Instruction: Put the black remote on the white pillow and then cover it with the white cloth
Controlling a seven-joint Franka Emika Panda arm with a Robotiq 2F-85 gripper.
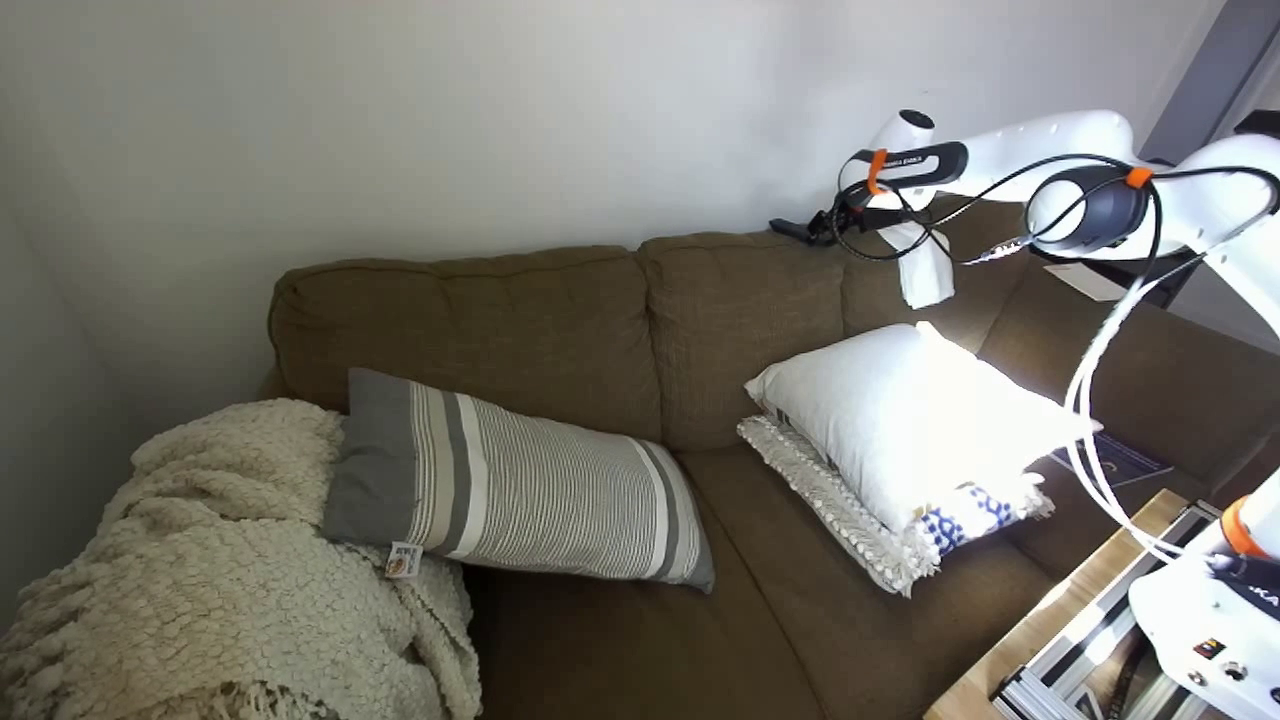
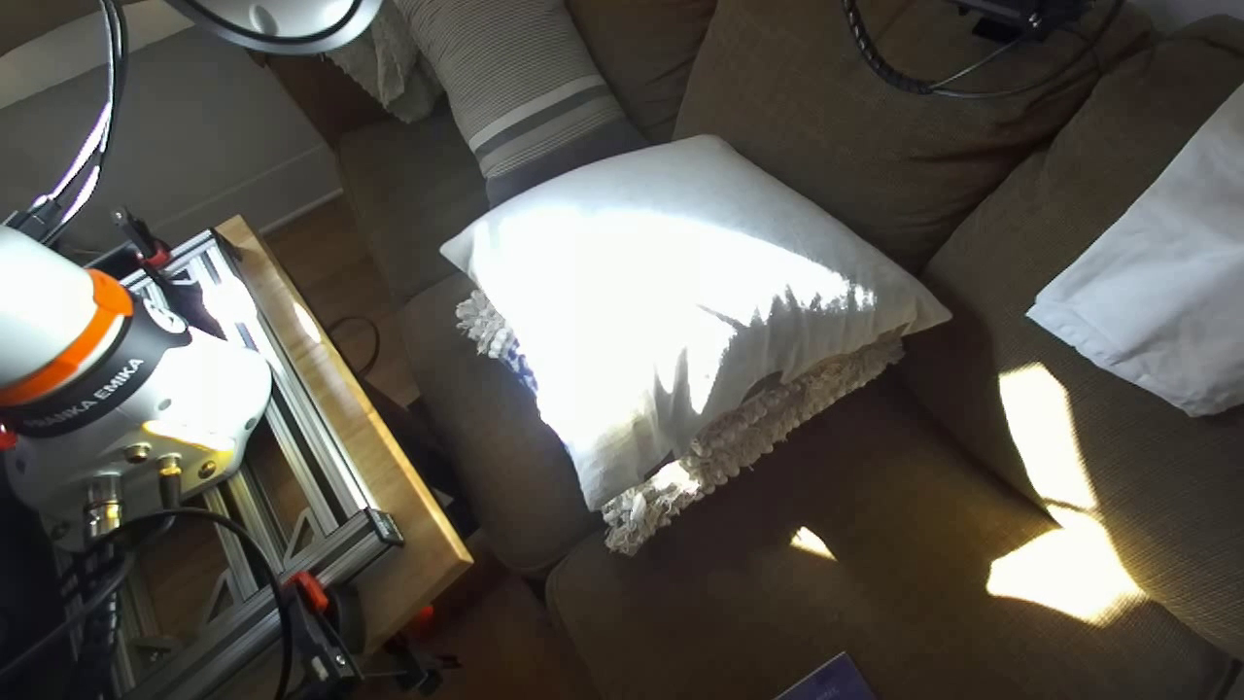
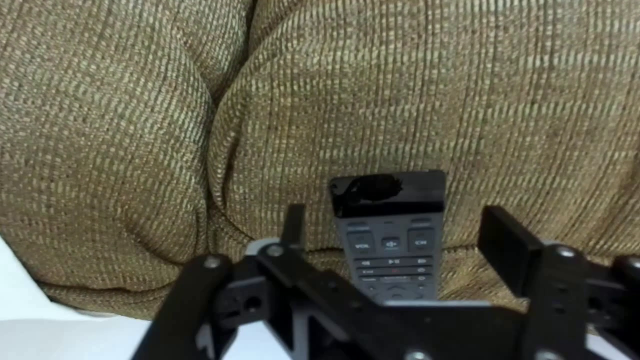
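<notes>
- Gripper (image 3: 394, 218) nearest: 2 fingers (image 3: 506, 245) wide apart, either side of the black remote (image 3: 392, 235), gripping nothing.
- Remote lies atop the sofa back (image 3: 360, 100); closing off-centre could knock it off.
- Domed white pillow (image 2: 671, 282) might let it slide.

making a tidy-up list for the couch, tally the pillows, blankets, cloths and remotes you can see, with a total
Pillows: 3 (striped pillow, white pillow, blue-marked pillow)
Blankets: 1 (cream knitted blanket)
Cloths: 1 (white cloth)
Remotes: 1 (black remote)
Total: 6
</notes>
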